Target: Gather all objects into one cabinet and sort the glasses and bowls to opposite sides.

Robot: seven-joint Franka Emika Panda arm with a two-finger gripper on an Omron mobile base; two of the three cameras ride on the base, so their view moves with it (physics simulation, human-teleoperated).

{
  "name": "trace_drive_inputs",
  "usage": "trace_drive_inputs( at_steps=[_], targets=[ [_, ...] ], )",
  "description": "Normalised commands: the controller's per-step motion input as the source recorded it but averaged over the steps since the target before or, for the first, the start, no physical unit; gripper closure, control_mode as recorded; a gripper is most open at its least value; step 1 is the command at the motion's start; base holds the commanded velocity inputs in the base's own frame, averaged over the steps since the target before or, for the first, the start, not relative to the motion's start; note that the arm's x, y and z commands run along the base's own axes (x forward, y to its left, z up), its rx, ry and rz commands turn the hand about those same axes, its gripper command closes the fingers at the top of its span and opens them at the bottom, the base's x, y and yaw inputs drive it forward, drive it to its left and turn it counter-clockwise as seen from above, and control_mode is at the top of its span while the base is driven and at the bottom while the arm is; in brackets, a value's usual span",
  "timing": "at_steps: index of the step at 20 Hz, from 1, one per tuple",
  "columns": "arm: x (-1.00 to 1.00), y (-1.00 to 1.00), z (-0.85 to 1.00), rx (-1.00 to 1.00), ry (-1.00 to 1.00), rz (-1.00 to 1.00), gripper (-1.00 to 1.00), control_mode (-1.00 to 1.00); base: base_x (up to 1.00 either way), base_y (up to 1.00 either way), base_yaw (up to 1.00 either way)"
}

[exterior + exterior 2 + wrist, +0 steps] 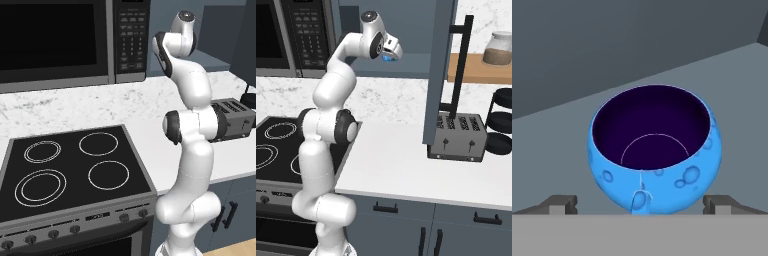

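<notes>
A small bright-blue cup (654,150) with a dark inside stands upright on the flat shelf of the slate-blue cabinet (737,95). My gripper (641,204) is open, its two dark fingertips (562,204) standing wide on either side of the cup's base, with small gaps showing. From the right base view, the gripper (390,52) reaches into the cabinet (421,67) above the counter, with a bit of the blue cup (387,58) showing under the hand. The left base view has the arm raised toward the cabinet (215,60).
A microwave (55,40) hangs above the stove (75,170). A toaster (457,142) sits on the white counter (396,165). A tall cabinet door (438,65) with a black bar handle stands open right of the arm. A jar (498,49) rests on a wooden shelf.
</notes>
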Motion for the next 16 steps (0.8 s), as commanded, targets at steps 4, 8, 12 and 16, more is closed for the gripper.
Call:
trace_drive_inputs(
  at_steps=[4,8,12,16],
  targets=[
    [0.0,0.0,0.0,0.0,0.0,0.0,-1.0,-1.0,0.0,0.0,0.0],
    [0.0,0.0,0.0,0.0,0.0,0.0,-1.0,-1.0,0.0,0.0,0.0],
    [0.0,0.0,-0.01,0.0,0.0,0.0,-1.0,-1.0,0.0,0.0,0.0],
    [0.0,0.0,-0.05,0.0,0.0,0.0,1.0,-1.0,0.0,0.0,0.0]
  ],
)
